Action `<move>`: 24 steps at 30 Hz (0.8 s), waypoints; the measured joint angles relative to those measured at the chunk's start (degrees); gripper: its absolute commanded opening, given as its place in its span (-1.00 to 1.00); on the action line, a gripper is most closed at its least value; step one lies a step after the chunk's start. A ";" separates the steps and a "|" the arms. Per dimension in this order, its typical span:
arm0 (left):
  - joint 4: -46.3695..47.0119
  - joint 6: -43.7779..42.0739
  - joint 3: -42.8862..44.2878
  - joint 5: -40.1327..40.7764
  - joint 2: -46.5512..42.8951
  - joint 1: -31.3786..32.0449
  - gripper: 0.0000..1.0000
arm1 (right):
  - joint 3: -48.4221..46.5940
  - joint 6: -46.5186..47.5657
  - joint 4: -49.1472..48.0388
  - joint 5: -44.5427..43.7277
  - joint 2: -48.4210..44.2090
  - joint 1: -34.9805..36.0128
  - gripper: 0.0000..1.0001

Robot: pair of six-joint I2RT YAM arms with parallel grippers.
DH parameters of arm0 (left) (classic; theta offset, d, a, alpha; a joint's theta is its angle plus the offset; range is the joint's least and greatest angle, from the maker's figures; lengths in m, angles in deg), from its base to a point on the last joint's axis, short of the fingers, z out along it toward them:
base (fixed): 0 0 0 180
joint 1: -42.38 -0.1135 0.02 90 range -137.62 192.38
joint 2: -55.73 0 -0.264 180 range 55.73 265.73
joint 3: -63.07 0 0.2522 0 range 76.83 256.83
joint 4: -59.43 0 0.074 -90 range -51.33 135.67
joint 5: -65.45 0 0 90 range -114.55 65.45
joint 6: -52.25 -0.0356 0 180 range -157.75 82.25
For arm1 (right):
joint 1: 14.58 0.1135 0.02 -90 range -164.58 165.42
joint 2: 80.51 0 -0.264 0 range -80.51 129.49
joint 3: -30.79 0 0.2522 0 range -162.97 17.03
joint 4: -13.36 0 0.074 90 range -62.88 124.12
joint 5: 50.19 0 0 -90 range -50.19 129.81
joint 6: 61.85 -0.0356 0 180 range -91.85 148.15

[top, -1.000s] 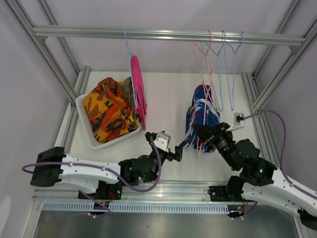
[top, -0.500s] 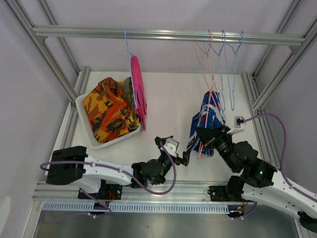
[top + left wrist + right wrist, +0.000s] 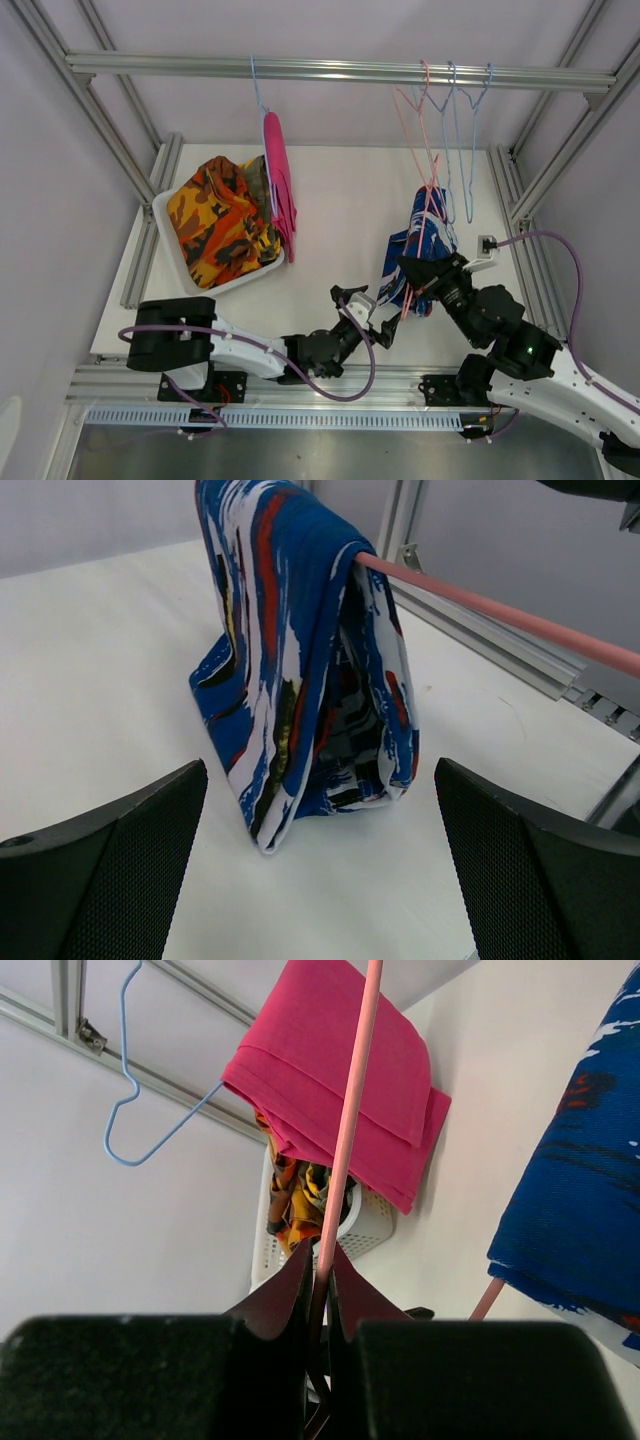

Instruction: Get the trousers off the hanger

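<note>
The blue-and-white patterned trousers (image 3: 410, 255) hang folded over the bar of a pink hanger (image 3: 425, 195), with their lower edge on the table. My right gripper (image 3: 413, 280) is shut on the pink hanger's wire (image 3: 350, 1110), seen between its jaws in the right wrist view (image 3: 320, 1270). My left gripper (image 3: 385, 325) is open and empty, low over the table just in front of the trousers (image 3: 300, 670). In the left wrist view (image 3: 320, 880) the hanger bar (image 3: 500, 615) runs off to the right. Plain magenta trousers (image 3: 278, 190) hang on a blue hanger (image 3: 150, 1110).
A white basket (image 3: 168, 262) at the left holds orange camouflage trousers (image 3: 220, 220) and others. Bare pink and blue hangers (image 3: 460, 150) hang on the rail (image 3: 340, 70) at the right. Frame posts stand at both sides.
My left arm has swung right and toward the near edge, its open gripper now facing the blue-and-white trousers. The right gripper and hanger have shifted slightly right.
</note>
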 measured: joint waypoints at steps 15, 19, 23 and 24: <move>0.26 -0.24 3.08 -7.91 2.60 -9.35 0.99 | 0.31 -0.09 0.83 2.82 -2.32 -0.07 -1.00; 0.26 -0.22 3.67 -10.08 4.17 -11.41 0.99 | 0.31 0.17 0.52 3.45 -1.62 -0.04 -1.00; 0.33 -0.20 4.24 -11.98 5.62 -12.35 0.99 | 0.31 0.37 0.13 3.93 -0.72 -0.07 -1.00; 0.37 -0.20 4.31 -12.41 5.81 -12.41 0.99 | 0.31 0.39 0.02 4.02 -0.57 -0.07 -1.00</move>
